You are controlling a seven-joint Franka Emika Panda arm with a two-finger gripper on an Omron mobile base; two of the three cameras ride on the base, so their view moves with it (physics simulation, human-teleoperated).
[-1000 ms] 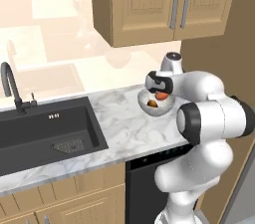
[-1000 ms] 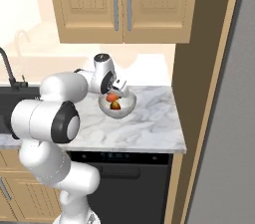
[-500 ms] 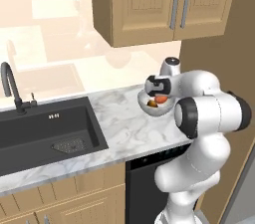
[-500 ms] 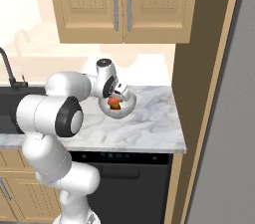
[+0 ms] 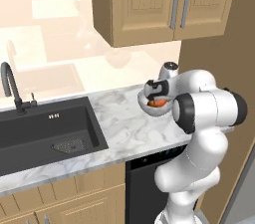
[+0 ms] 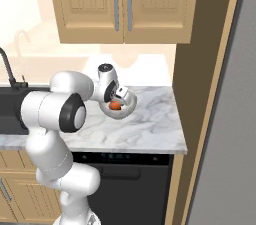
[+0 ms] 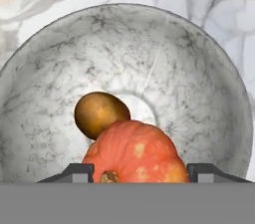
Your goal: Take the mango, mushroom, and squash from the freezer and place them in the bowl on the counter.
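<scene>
Bowl (image 7: 209, 93): round, silvery-grey, mottled like marble with fine dark veining, a paler ring at the centre of its floor. It sits on the white, grey-veined tabletop (image 5: 124, 133), toward the right end, well right of the dark sink (image 5: 45, 136) and under the light wood wall cabinets (image 6: 125, 4).

Contents, from the hand view: an orange squash (image 7: 137, 151), ribbed, with paler yellow blotches and a small brown stem stub facing the camera; it is held between the fingertips, low in the bowl. Just behind and left of it is a smaller golden-brown, smooth, egg-shaped item (image 7: 99, 113), touching the squash and partly hidden by it. This may be the mango, but its shape alone does not settle it. From both base views only an orange-red patch shows inside the bowl.

Tool (image 7: 139, 173): poised directly over the bowl, pointing down into it, seen from the base views at the bowl's rim (image 5: 155, 97) (image 6: 114, 96). Its two dark fingertips (image 7: 74, 172) stand on either side of the squash, one left, one right, against its flanks. They hold it.

Freezer (image 6: 225, 134): plain grey face at the far right of the right base view, beside a brown side panel.

Black under-counter appliance (image 6: 125, 179) sits below the tabletop, beneath the bowl.
</scene>
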